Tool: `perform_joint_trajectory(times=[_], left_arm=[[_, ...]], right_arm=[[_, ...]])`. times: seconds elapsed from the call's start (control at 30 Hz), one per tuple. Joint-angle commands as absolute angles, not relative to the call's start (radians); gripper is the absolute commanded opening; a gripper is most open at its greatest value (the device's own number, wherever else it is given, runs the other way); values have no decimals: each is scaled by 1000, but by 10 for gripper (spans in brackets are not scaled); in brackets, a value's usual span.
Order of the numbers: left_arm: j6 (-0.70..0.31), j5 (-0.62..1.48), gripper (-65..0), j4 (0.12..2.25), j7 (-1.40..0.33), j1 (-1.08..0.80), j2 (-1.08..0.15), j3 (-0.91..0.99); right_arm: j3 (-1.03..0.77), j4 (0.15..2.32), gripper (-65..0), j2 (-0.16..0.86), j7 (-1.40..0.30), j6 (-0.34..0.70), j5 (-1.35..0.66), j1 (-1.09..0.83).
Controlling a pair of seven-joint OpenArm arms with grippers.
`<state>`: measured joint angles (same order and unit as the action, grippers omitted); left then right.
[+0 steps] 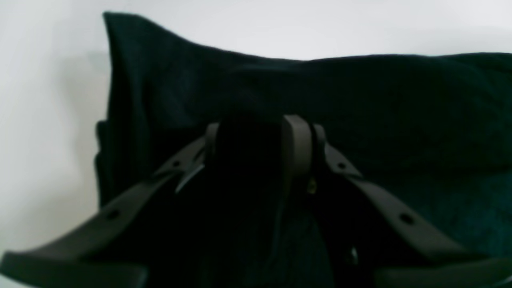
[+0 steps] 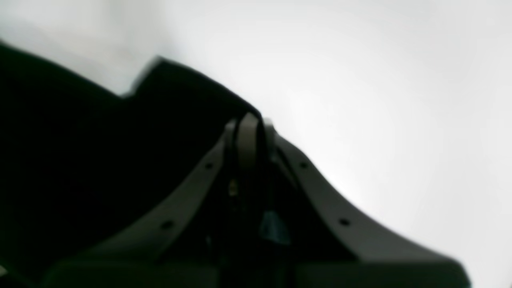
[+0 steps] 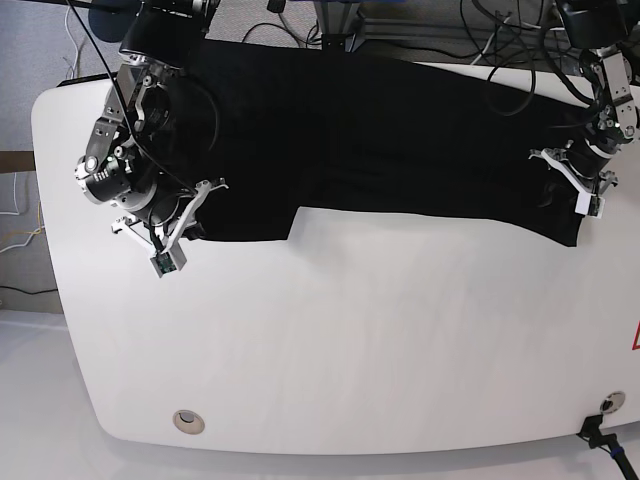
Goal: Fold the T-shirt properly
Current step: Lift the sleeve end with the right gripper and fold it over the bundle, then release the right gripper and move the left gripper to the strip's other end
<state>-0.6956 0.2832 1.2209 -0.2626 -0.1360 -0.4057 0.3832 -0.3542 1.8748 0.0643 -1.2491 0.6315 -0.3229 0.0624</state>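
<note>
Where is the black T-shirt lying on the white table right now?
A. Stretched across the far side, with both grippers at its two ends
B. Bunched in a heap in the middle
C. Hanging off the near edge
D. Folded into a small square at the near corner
A: in the base view the T-shirt lies as a long band across the far part of the table, with the right gripper and left gripper at opposite ends.

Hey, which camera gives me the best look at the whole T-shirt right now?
The base view: it shows the T-shirt spread across the table's far side, both arms at its ends. The left wrist view shows only dark bunched cloth at the left gripper; the right wrist view only a blurred black edge.
</note>
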Motion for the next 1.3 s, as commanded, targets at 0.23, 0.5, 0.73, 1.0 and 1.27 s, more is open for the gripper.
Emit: perform_joint_trajectory(times=[0.23, 0.5, 0.73, 1.0, 1.27], left_arm=[[-698, 298, -457, 1213, -242, -105, -426, 387], [-698, 220, -457, 1207, -242, -67, -418, 363], [-698, 206, -457, 1205, -242, -50, -409, 361], [-698, 205, -457, 1161, -242, -36, -409, 360], [-698, 206, -457, 1153, -242, -36, -409, 360]], right_arm=[[-357, 1972, -650, 42, -1339, 676, -619, -119], [-355, 1971, -650, 67, -1396, 673, -845, -269], [-186, 1969, -650, 206, -1396, 673, -931, -346], [-25, 1968, -311, 300, -1396, 673, -931, -400], [-64, 1968, -238, 415, -1396, 671, -924, -291]])
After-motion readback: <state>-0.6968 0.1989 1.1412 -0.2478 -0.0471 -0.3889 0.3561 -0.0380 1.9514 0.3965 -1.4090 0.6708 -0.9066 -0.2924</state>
